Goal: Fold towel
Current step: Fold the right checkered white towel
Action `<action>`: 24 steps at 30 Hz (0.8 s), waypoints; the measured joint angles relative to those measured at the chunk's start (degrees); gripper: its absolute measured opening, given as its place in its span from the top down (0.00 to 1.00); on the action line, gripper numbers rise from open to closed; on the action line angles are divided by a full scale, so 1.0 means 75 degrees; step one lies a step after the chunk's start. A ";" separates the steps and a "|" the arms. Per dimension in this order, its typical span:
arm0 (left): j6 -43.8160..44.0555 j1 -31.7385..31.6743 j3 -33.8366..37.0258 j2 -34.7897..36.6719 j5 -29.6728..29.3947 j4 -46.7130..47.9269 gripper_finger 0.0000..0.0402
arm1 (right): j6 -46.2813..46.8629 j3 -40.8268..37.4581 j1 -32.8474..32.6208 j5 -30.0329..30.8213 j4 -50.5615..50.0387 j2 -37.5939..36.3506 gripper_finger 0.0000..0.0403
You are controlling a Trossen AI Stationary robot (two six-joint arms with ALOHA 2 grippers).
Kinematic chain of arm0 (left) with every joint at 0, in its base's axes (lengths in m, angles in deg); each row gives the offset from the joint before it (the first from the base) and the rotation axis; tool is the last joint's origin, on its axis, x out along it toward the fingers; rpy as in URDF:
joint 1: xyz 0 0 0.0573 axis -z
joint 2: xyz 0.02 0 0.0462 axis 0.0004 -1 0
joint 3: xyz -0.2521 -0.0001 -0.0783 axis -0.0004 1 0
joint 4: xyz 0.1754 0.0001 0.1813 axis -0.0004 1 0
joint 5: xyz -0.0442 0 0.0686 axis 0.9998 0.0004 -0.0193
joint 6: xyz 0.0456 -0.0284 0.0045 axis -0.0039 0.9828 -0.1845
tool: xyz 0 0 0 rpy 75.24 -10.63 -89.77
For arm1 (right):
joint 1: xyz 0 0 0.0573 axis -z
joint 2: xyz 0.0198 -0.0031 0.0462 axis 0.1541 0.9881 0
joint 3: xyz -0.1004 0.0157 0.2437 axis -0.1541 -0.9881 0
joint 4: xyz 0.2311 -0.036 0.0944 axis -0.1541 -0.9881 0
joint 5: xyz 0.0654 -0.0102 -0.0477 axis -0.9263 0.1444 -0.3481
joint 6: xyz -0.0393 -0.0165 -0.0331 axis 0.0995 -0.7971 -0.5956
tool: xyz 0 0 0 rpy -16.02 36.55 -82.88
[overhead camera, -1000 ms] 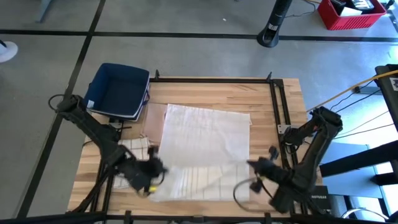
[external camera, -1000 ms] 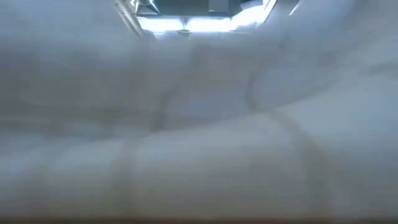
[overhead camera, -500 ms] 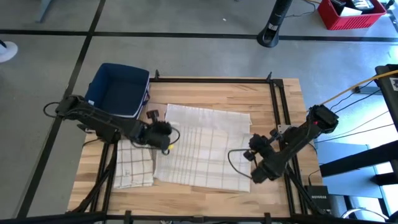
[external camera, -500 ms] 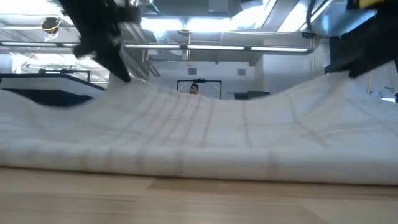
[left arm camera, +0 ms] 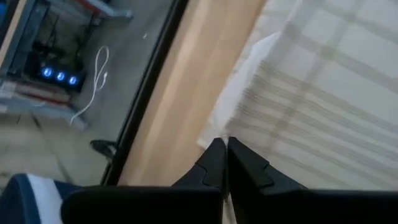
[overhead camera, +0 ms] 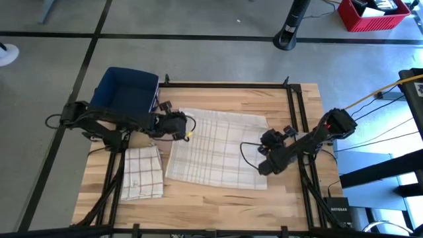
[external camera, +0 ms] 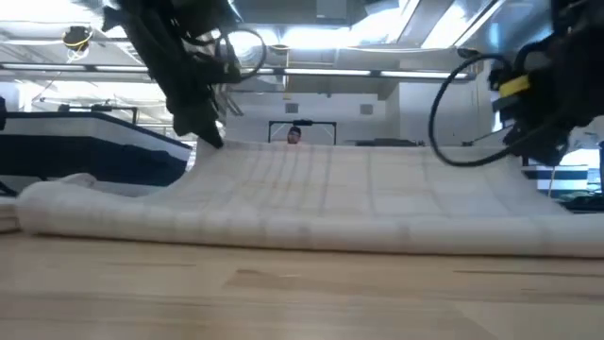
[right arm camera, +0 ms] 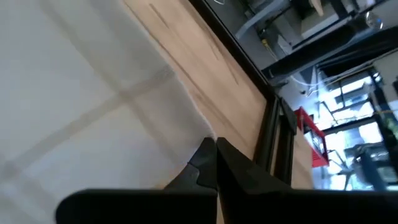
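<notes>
Towel (overhead camera: pixel 215 149), checked white cloth, lies doubled over in the middle of the wooden table (overhead camera: pixel 277 99), its fold toward the near edge. My left gripper (overhead camera: pixel 180 125) pinches the towel's edge at the far left corner, jaws closed on the fabric. My right gripper (overhead camera: pixel 266 151) clamps the towel's right edge the same way, jaws tight on cloth. Beside the left side of it lies another folded cloth (overhead camera: pixel 142 173), and a blue bin (overhead camera: pixel 125 96) sits at the table's far left corner.
</notes>
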 joint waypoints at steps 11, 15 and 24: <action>-0.0221 -0.0888 0.0976 0.0000 0.0447 -0.1459 1.00 | -0.3121 -0.0707 0.1421 0.0459 0.2122 0.0000 1.00; -0.0519 -0.1068 0.1266 -0.0003 0.0481 -0.2206 1.00 | -0.3576 -0.0903 0.1806 0.0413 0.2473 0.0000 1.00; -0.1284 -0.1438 0.1522 -0.0020 0.0482 -0.3280 1.00 | -0.3986 -0.0928 0.2021 0.0785 0.2417 0.0000 1.00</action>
